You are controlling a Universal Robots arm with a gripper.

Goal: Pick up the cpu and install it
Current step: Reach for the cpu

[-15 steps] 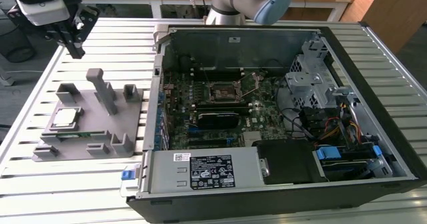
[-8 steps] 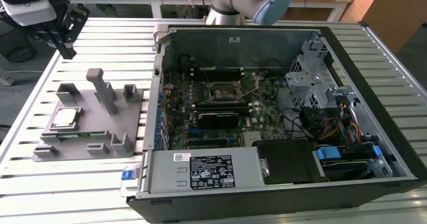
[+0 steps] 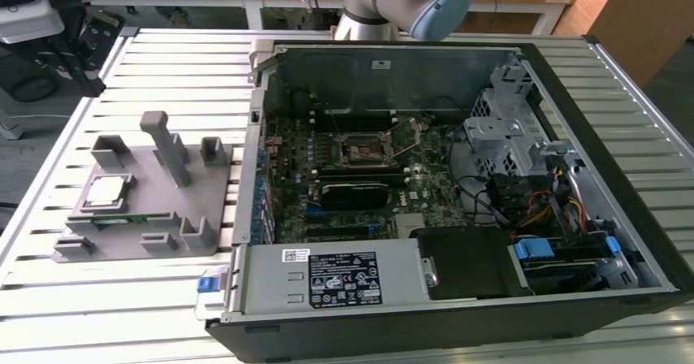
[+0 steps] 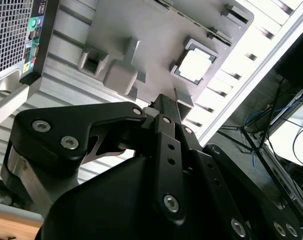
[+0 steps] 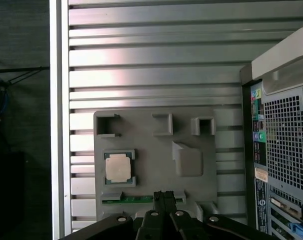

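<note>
The cpu (image 3: 106, 191) is a small silvery square chip lying flat in a recess of the grey fixture plate (image 3: 206, 193), at the exterior view's left of the open computer case. In both wrist views the cpu (image 5: 117, 167) (image 4: 195, 65) sits in that recess, well below my gripper. My gripper (image 5: 164, 194) (image 4: 164, 99) hangs high above the fixture's edge with its black fingers pressed together and nothing between them. The motherboard socket (image 3: 363, 147) lies open inside the case, its lever raised.
The open computer case (image 3: 542, 63) holds the motherboard, cables and a power supply (image 3: 336, 275). A green memory stick (image 5: 131, 199) lies in a slot next to the cpu. Grey posts (image 3: 162, 140) rise from the fixture. The robot arm (image 3: 401, 2) stands behind the case.
</note>
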